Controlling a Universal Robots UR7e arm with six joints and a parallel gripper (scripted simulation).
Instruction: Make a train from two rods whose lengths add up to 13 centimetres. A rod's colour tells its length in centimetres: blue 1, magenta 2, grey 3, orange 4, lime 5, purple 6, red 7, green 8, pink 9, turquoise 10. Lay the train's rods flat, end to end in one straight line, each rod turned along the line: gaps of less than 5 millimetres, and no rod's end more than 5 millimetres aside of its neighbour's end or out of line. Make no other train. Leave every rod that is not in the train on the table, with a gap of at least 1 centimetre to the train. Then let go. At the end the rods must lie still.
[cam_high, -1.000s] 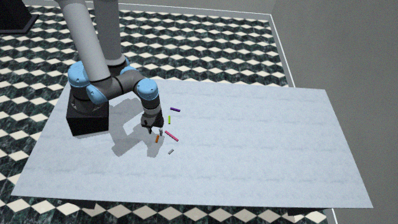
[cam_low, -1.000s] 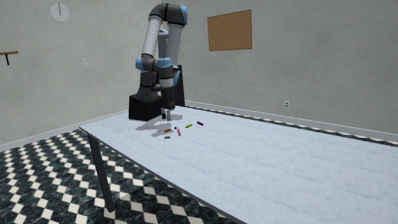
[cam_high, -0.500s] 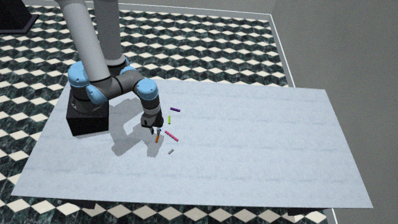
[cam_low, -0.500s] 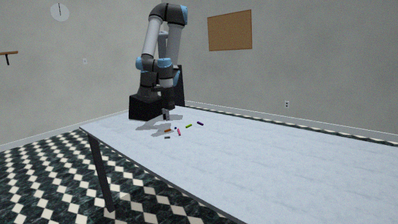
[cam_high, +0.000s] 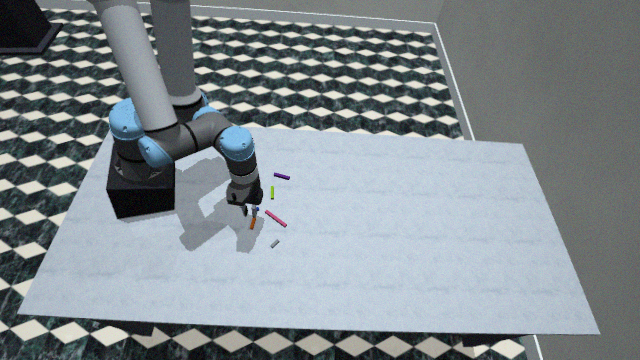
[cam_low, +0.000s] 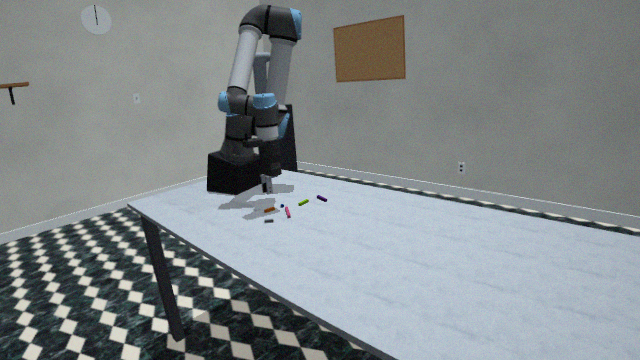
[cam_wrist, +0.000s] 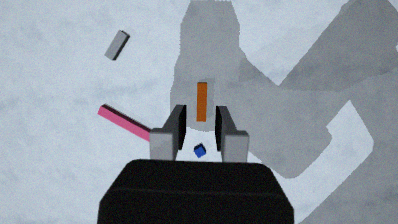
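My gripper (cam_high: 250, 213) (cam_low: 267, 185) (cam_wrist: 200, 119) is partly open and empty, above the table. The orange rod (cam_high: 252, 224) (cam_low: 269, 210) (cam_wrist: 201, 102) lies just beyond the fingertips in the wrist view, lengthwise between their lines. The pink rod (cam_high: 276, 218) (cam_low: 287, 212) (cam_wrist: 123, 122) lies slanted beside it, partly hidden by a finger in the wrist view. The grey rod (cam_high: 274, 244) (cam_low: 269, 221) (cam_wrist: 117, 45) lies apart. The lime rod (cam_high: 272, 192) (cam_low: 303, 202) and purple rod (cam_high: 281, 176) (cam_low: 322, 198) lie farther back in the top view.
A small blue rod (cam_high: 257, 209) (cam_low: 282, 205) (cam_wrist: 200, 151) lies near one end of the orange rod, close to the pink one. The rods lie on the pale table (cam_high: 400, 225) (cam_low: 400, 260). The arm's black base (cam_high: 145, 200) (cam_low: 225, 175) stands to the left in the top view.
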